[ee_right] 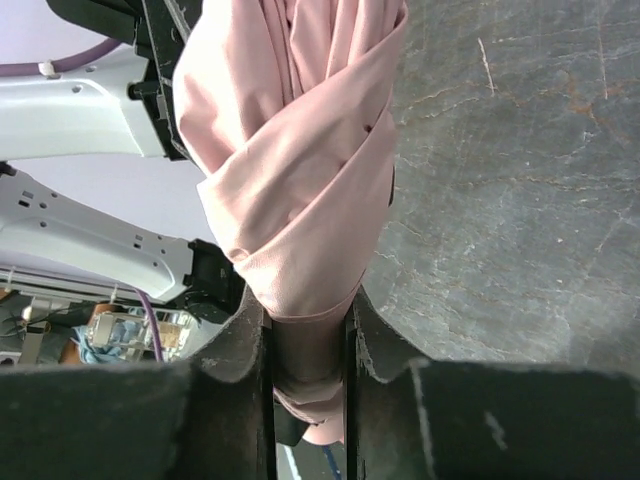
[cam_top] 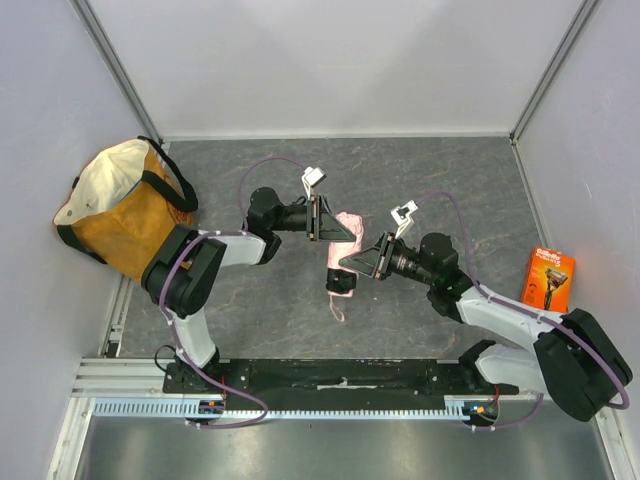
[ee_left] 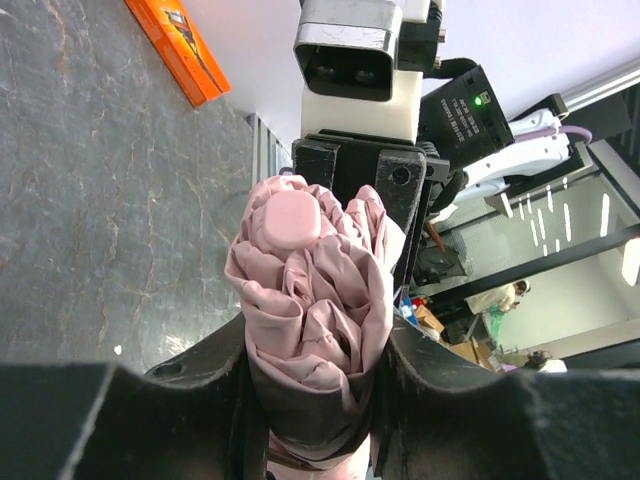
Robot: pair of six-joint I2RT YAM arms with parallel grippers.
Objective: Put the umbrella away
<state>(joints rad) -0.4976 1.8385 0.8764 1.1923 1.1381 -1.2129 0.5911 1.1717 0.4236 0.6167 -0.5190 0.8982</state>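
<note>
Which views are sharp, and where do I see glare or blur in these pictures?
Top external view: even, soft light, no glare, the umbrella sharp. Left wrist view: its pink folds sharp, bright streaks glare at the right edge. Right wrist view: fabric sharp, the room at lower left blurred.

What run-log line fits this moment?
left end effector: shut on umbrella | right end effector: shut on umbrella | tote bag: far left, untouched

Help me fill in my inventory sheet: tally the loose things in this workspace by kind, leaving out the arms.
umbrella, pink, held up between both arms: 1
tote bag, orange and cream, at the far left: 1
orange box, flat on the table at the right: 1
Total: 3
</note>
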